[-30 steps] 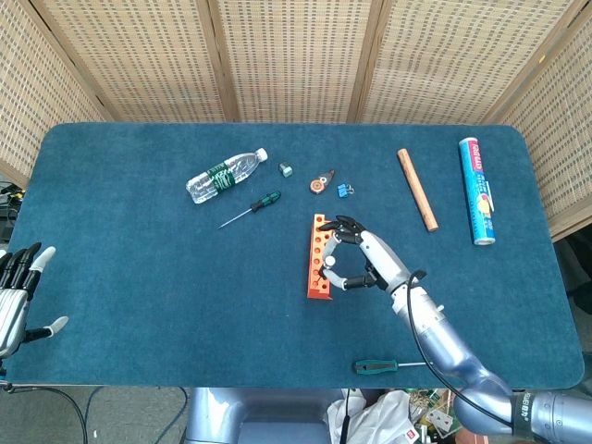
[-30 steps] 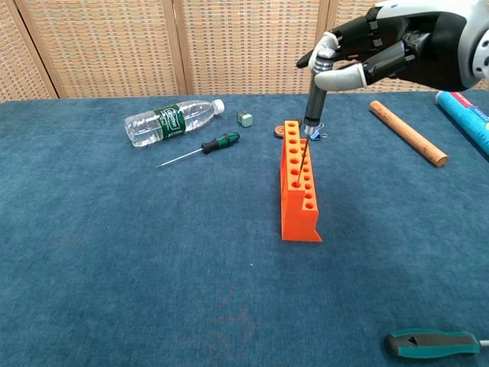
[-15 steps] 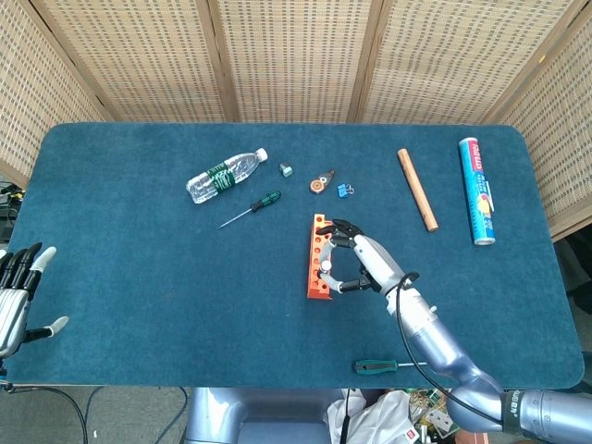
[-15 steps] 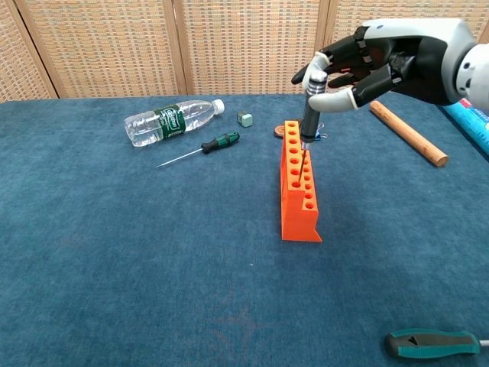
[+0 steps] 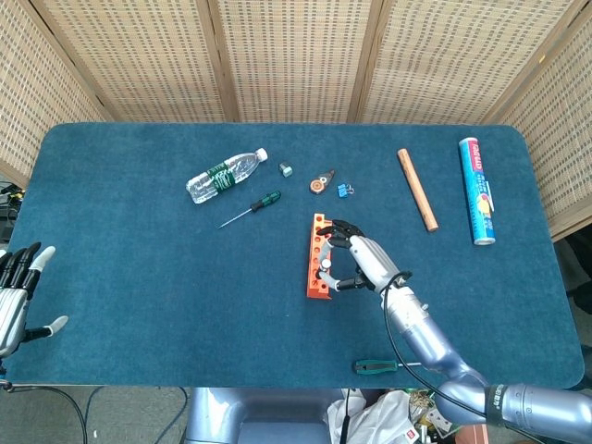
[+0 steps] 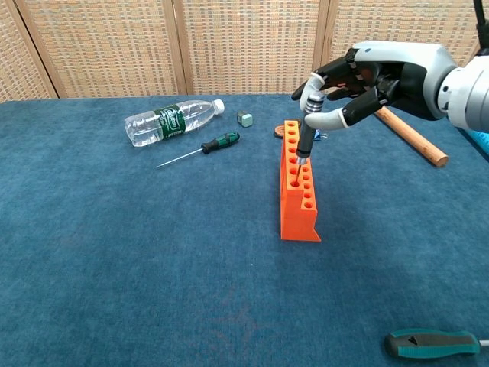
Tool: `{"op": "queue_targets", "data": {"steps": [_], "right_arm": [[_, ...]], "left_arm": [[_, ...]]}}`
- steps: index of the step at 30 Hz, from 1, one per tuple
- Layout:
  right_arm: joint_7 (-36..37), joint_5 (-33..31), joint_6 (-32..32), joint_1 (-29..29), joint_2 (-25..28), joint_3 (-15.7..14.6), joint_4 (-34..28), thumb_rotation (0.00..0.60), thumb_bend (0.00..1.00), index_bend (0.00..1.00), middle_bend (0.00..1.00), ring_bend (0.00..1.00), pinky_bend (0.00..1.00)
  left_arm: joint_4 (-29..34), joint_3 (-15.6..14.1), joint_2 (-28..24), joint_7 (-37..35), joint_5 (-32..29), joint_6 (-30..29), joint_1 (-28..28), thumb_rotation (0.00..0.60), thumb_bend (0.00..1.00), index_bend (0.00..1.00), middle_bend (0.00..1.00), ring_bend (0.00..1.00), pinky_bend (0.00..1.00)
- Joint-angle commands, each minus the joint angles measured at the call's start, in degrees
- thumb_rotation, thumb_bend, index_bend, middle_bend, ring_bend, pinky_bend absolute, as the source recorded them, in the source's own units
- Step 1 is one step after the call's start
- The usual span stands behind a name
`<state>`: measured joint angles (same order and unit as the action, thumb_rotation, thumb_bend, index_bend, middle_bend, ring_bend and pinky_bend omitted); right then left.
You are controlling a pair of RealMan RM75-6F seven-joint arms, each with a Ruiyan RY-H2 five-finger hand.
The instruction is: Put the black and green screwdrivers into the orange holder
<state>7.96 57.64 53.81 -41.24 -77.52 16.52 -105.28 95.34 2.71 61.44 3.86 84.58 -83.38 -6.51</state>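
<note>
The orange holder stands upright on the blue surface, with the black screwdriver upright in the nearest hole of its taller row. The right robot hand pinches that screwdriver's handle between thumb and fingertips, other fingers spread; the left robot hand, well left of the holder, hangs spread and holding nothing. The green screwdriver lies left of the holder, beside a water bottle.

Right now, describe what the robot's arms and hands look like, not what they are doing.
The right hand has a silver-white shell over its back, black fingers and pale fingertips. The right arm is smooth metallic silver-blue tubing, with a thin black cable running along it toward the wrist. The left hand, at the frame edge, shows black fingers with white tips over a silvery palm.
</note>
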Motion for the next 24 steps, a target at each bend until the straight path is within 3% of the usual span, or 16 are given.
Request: {"op": "queue_targets", "data": {"steps": [1,24], "right_arm": [[-0.1,0.1,0.0,0.0,-0.2,-0.1,0.2,0.600,0.43,0.59,0.20,0.00,0.00],[-2.6,1.9,0.0,0.2,-2.4,-1.9,1.9,0.600,0.43,0.60,0.20,0.00,0.00]], "left_arm": [[0.0,0.0,0.0,0.0,0.0,0.0,0.0,0.600,0.00,0.00,0.00,0.00,0.00],[0.0,0.0,0.0,0.0,-0.2,0.2,-0.1,0.600,0.00,0.00,0.00,0.00,0.00]]}}
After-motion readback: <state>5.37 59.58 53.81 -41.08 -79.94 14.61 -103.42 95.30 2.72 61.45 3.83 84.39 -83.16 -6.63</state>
